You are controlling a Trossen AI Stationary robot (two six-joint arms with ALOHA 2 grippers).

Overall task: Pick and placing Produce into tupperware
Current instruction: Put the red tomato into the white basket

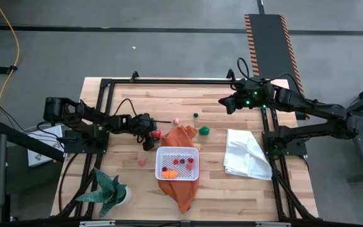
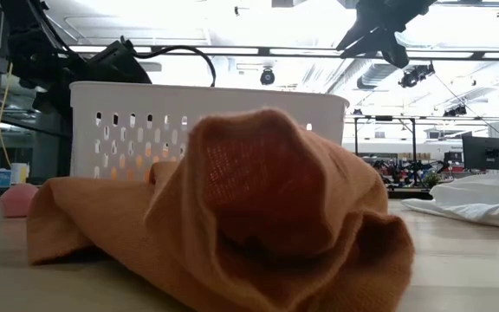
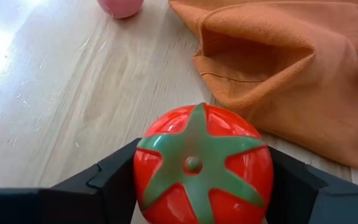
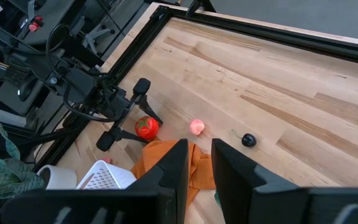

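A red toy tomato (image 3: 202,163) with a green star-shaped calyx sits between the fingers of my left gripper (image 1: 154,134), just left of the orange cloth (image 1: 180,135). The white tupperware (image 1: 177,162) stands on that cloth with several small produce pieces inside. Loose on the wood lie a pink piece (image 1: 176,120), a dark one (image 1: 195,115), a green one (image 1: 204,131) and another pink one (image 1: 142,162). My right gripper (image 1: 225,103) hangs high over the far right, its fingers (image 4: 174,165) a narrow gap apart with nothing between them. My left gripper pinches the tomato between its two fingers (image 3: 114,180), one on each of its round sides (image 3: 143,180). The fingers slant down from the table's left. The calyx faces up toward the wrist. The tomato is low at the table top (image 4: 146,127); its underside is hidden.
A crumpled white cloth (image 1: 247,154) lies at the right. A green spiky potted plant (image 1: 109,192) stands at the near left corner. Black frame rails (image 1: 106,113) run along the table's left, far and right sides. Bare wood lies between the far rail and the cloth.
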